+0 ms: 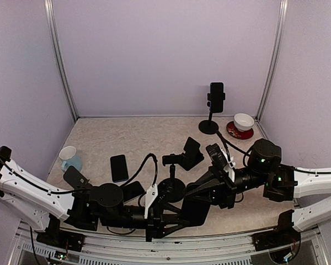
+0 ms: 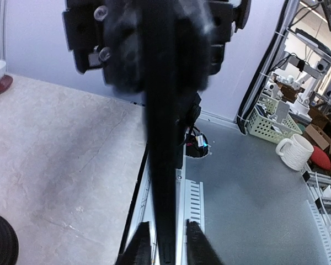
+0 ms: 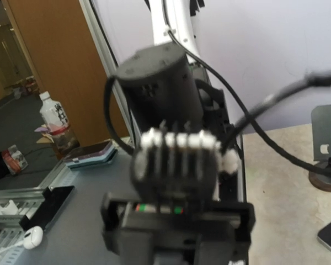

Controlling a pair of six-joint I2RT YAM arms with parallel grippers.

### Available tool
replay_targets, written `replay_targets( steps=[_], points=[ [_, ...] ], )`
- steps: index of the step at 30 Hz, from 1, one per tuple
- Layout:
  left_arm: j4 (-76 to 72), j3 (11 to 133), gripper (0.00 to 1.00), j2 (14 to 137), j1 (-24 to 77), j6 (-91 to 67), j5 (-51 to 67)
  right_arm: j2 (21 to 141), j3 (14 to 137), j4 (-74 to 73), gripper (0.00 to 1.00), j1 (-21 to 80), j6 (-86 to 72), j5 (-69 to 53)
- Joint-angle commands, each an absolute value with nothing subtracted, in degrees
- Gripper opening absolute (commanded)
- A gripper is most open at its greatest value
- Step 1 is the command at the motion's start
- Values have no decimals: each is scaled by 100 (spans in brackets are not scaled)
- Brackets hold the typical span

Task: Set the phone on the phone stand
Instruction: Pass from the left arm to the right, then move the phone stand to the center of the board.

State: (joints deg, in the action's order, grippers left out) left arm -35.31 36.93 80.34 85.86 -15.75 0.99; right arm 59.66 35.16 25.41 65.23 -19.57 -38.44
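Held clear of the table (image 1: 127,138): the phone (image 2: 161,165), just in front and to the right of the phone stand (image 1: 171,175), not on it. From the left wrist, visible only edge-on, as a thin black slab running straight away from the camera.

At its near end, flanked by the left gripper (image 2: 165,234): jaws slightly apart, released, with a sliver of gap at each finger, wider at the right-hand one. At its far end, caught by the right gripper (image 2: 157,66): jaws clenched on the phone. From the right wrist, only a blurred close look at the other arm's wrist, with nothing of the grasp to tell there.

Upright on a round base, the phone stand itself, with a clamp at its top.

- Just left of the phone stand, flat on the table: a second phone (image 1: 119,167).
- Further left of the phone stand: a pale blue cup (image 1: 69,158).
- Just behind the phone stand, to its right: a tilted black holder (image 1: 192,150).
- Well behind the phone stand, to its right, near the back wall: another stand (image 1: 209,118) with a dark handset (image 1: 215,95) clamped upright.
- Beside that stand: a white bowl (image 1: 243,120) on a red saucer (image 1: 238,134).
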Motion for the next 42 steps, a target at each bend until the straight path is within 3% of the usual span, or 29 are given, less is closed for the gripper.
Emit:
replay_targets(
  steps=[1,5,10,18,31,42],
  points=[
    [-3849,3681,45,7822,8569,-1540,12,5806,3739,2359,0,6536,-1877,-3643],
    [-3674,3586,77,7529,8565,-1464,-247,5635,3858,1827,0,6468,-1666,-3225],
    [-3223,3516,98,7011,8525,-1300,-800,5298,3953,1159,0,6302,-1355,-2787],
    [-2698,3501,99,6437,7715,-1347,-736,4807,3866,670,0,5996,-1168,-2732],
    [-2676,3774,98,6888,5882,-1578,1156,4544,3605,659,0,5856,-1460,-2515],
    [-2806,4112,78,7663,5226,-1653,2177,4357,3521,659,0,5852,-1456,-2404]
  ],
)
